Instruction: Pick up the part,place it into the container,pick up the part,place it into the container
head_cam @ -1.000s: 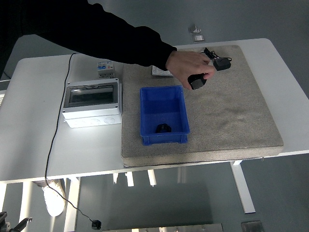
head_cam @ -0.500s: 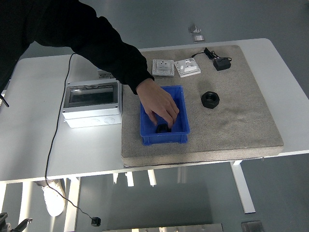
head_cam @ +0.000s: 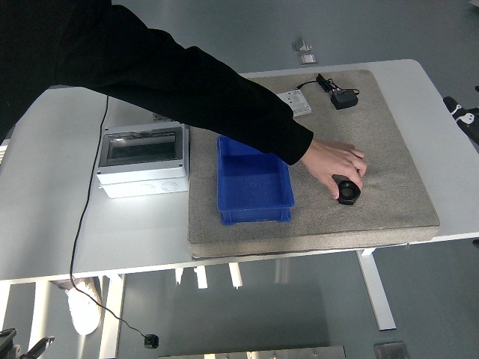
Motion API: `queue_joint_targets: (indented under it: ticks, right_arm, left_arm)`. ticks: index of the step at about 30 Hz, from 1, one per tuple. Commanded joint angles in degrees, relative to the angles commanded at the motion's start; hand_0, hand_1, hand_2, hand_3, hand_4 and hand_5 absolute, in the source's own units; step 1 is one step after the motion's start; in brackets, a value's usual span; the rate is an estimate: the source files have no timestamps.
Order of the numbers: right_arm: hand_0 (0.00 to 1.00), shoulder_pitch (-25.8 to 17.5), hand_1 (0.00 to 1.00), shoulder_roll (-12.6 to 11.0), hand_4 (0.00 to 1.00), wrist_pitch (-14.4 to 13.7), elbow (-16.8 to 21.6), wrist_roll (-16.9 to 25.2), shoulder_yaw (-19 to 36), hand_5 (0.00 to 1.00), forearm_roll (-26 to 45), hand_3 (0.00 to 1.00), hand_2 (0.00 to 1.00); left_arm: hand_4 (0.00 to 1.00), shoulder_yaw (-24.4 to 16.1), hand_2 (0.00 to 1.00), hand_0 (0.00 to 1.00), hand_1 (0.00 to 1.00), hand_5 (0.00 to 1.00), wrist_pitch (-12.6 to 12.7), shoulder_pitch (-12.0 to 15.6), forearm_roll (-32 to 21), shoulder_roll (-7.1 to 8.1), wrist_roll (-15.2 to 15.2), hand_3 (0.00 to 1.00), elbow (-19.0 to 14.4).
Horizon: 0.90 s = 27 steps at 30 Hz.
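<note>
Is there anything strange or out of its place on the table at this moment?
Yes. The blue plastic bin is empty, and a person's hand rests on a black round part on the grey mat, right of the bin. Only a bit of the robot's right arm shows, at the right edge.

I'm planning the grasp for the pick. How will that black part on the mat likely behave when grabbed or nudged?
The black part looks like a solid, ring-shaped piece, so probably rigid and heavy for its size. Its six-sided outline suggests it is unlikely to roll freely if tipped on edge. The grey mat looks textured, so sliding seems unlikely. A person's hand rests on it now.
</note>
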Motion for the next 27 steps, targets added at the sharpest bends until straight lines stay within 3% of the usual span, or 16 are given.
queue_joint_targets:
  ticks: [7,11,15,21,22,27]
  right_arm:
    - [0.518,0.9,0.488,0.1,0.998,0.1,0.1,-1.8,-0.6,0.577,-2.8,0.860,0.790]
    - [0.492,0.8,0.483,-0.1,0.998,3.1,0.8,-4.2,-0.5,0.581,-6.1,0.858,0.792]
    - [0.492,1.6,0.483,-1.4,0.998,8.2,3.6,-9.4,-1.5,0.581,-12.1,0.858,0.792]
    - [0.480,5.4,0.457,-4.9,0.998,18.0,8.4,-19.7,-7.6,0.566,-23.0,0.856,0.807]
    - [0.487,6.8,0.473,-5.1,0.904,19.8,8.7,-21.7,-9.2,0.310,-24.8,0.817,0.794]
    - [0.487,12.1,0.473,-3.4,0.904,25.4,6.1,-28.7,-15.6,0.310,-31.2,0.817,0.794]
  left_arm:
    - [0.884,0.1,0.739,0.696,0.706,0.867,0.0,-0.1,-0.1,-0.18,-0.4,0.822,0.1]
    - [0.886,0.2,0.742,0.696,0.706,0.868,0.2,0.0,-0.4,-0.23,-0.7,0.822,0.2]
    - [0.886,0.0,0.742,0.696,0.706,0.868,0.2,-0.1,-0.2,-0.27,-0.7,0.822,0.2]
    - [0.885,-0.1,0.741,0.696,0.706,0.874,0.2,-0.1,-0.2,-0.19,-0.7,0.824,0.2]
    - [0.882,-0.1,0.742,0.696,0.706,0.887,0.2,-0.1,-0.1,-0.16,-0.7,0.824,0.2]
    - [0.882,-0.4,0.742,0.696,0.706,0.887,0.0,-0.3,0.5,-0.14,-0.6,0.824,0.2]
